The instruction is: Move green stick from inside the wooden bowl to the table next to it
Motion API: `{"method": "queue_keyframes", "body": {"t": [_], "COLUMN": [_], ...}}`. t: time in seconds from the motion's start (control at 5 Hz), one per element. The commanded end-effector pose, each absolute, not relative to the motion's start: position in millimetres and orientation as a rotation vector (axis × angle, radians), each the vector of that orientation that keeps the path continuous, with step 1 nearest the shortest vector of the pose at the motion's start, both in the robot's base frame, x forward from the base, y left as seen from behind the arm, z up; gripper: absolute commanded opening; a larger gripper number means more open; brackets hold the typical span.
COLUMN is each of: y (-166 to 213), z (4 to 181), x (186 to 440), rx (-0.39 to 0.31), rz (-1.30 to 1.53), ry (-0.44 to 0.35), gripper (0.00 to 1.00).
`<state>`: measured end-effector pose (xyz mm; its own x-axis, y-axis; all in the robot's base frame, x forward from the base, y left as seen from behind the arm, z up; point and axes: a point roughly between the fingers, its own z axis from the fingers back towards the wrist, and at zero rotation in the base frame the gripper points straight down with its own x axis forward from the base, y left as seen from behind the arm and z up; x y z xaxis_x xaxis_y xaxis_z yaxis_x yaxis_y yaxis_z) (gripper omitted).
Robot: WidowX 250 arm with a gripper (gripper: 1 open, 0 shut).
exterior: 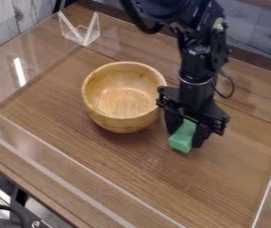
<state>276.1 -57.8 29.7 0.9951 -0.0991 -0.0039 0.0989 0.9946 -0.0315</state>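
Observation:
The green stick [184, 137] stands tilted on the table [102, 169] just right of the wooden bowl [124, 95]. My gripper [192, 127] reaches down from above, its black fingers shut on the stick's upper end. The stick's lower end rests at or just above the tabletop; contact is hard to tell. Nothing lies inside the bowl. The black arm rises behind the gripper toward the top of the view.
Clear acrylic walls [54, 147] border the table on the left and front. A small clear acrylic stand [79, 29] sits at the back left. A light floor shows beyond the table's front left corner.

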Motion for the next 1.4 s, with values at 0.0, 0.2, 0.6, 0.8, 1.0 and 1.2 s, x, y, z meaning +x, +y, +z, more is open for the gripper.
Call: {"method": "queue_keyframes", "body": {"t": [0.0, 0.2, 0.6, 0.8, 1.0, 1.2], "y": [-57.0, -55.7, -52.5, -51.3, -50.0, -48.5], "z": [41.1, 41.9, 49.0, 54.4, 65.3, 76.1], "x": [290.2, 286.2, 279.3, 276.8, 275.5, 274.4], "rx": [-0.039, -0.04, -0.04, -0.039, -0.038, -0.032], "rz": [-0.093, -0.084, -0.069, -0.063, -0.059, -0.057], "ry": [-0.051, -0.037, -0.024, -0.024, -0.034, -0.055], "gripper": [0.0, 1.0, 1.0, 1.0, 1.0, 1.0]}}
